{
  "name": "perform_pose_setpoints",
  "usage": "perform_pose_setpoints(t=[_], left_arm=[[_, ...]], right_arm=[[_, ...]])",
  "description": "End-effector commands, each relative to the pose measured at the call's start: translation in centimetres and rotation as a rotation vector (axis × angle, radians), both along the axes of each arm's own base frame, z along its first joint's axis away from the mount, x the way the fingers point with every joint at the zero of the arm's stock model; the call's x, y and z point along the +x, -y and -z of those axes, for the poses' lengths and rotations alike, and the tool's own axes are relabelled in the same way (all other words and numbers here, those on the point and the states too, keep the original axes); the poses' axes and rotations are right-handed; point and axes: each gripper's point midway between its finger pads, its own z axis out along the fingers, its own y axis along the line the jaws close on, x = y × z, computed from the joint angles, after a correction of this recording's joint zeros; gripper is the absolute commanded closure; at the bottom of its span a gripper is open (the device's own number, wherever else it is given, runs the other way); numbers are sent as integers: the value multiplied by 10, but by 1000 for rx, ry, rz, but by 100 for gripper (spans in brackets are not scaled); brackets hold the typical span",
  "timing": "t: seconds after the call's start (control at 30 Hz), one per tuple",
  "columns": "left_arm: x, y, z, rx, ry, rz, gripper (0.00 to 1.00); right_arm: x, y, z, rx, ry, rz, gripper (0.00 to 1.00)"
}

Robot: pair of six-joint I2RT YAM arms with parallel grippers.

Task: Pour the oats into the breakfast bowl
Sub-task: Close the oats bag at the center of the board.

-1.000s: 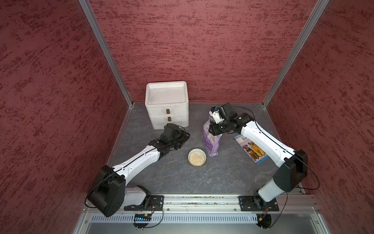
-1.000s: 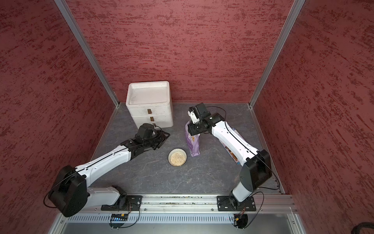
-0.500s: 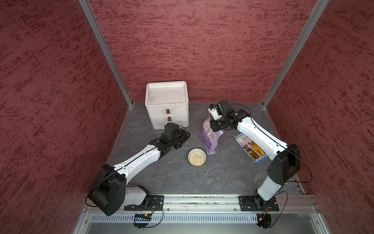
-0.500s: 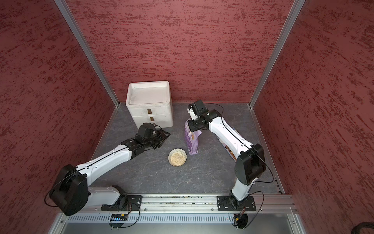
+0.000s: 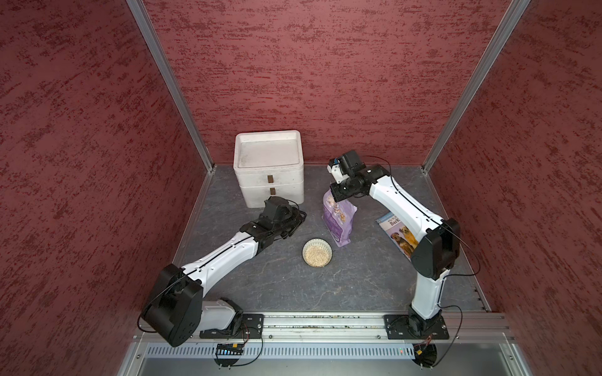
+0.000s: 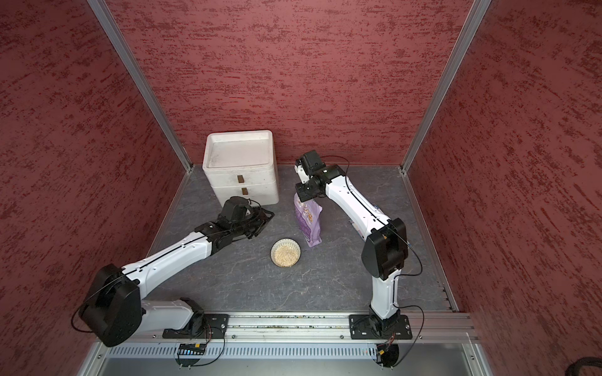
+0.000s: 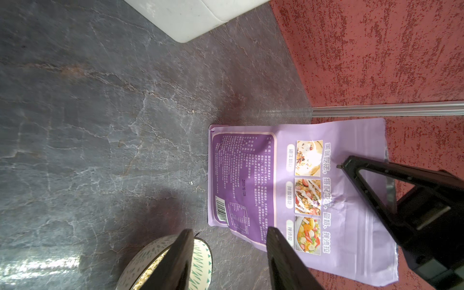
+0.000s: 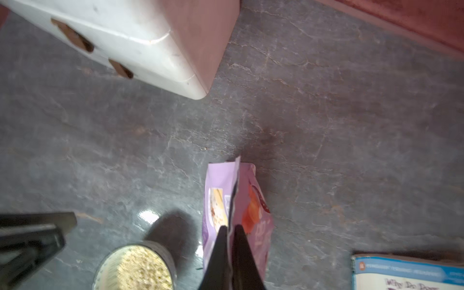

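- Right gripper clenched on the purple pouch at its top edge.
- The pouch stood upright just beside the breakfast bowl, seemingly resting on the table.
- Oats lay in the bowl.
- Left gripper was released and empty.

Even light — right wrist view blurred, glare on floor.

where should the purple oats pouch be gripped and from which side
Grip the purple pouch by its flattened top edge, coming down from above: it stands upright and the thin seam fits between the jaws. The right gripper is shut on that edge.
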Motion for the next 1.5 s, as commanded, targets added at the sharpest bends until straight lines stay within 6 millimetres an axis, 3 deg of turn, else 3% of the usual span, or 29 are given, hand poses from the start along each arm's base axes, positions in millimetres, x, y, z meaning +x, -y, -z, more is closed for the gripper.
perform_pose_setpoints(t=[0.0,0.13,0.3,0.37,0.43,0.53,0.63,0.9,0.93,0.97,1.07,1.17,1.4,1.43,1.47], left_arm=[[9,2,-12,-8,33,-9,50],[10,2,-15,-9,38,-8,50],[10,2,-16,-12,41,-7,50],[10,2,-16,-14,41,-6,50],[10,2,-16,-14,43,-5,50],[9,2,-16,-15,42,-5,50],[9,2,-16,-14,41,-5,50],[8,2,-19,-21,47,-4,50],[8,2,-19,-21,49,-4,50],[8,2,-20,-22,49,-6,50],[8,2,-20,-23,49,-7,49],[8,2,-20,-22,50,-6,50],[7,3,-20,-26,51,-4,50],[7,3,-20,-26,50,-4,50],[7,2,-20,-26,51,-6,50]], right_arm=[[0,13,3,-73,1,27,100],[1,17,-28,-134,144,44,100],[1,16,-34,-159,146,34,100],[-4,14,-29,-162,102,17,67],[-10,12,-24,-155,68,-2,59],[-20,15,-16,-161,32,-19,60],[-31,18,-12,-167,-2,-27,68],[-46,22,-14,-167,-45,-38,69],[-48,22,-14,-168,-45,-46,79],[-48,23,-15,-175,-40,-44,100],[-47,28,-16,-245,22,-34,100],[-43,31,-30,-327,170,-30,100],[-46,35,-25,-348,133,-14,100],[-48,34,-23,-338,118,-17,83],[-50,33,-22,-330,112,-17,76]])
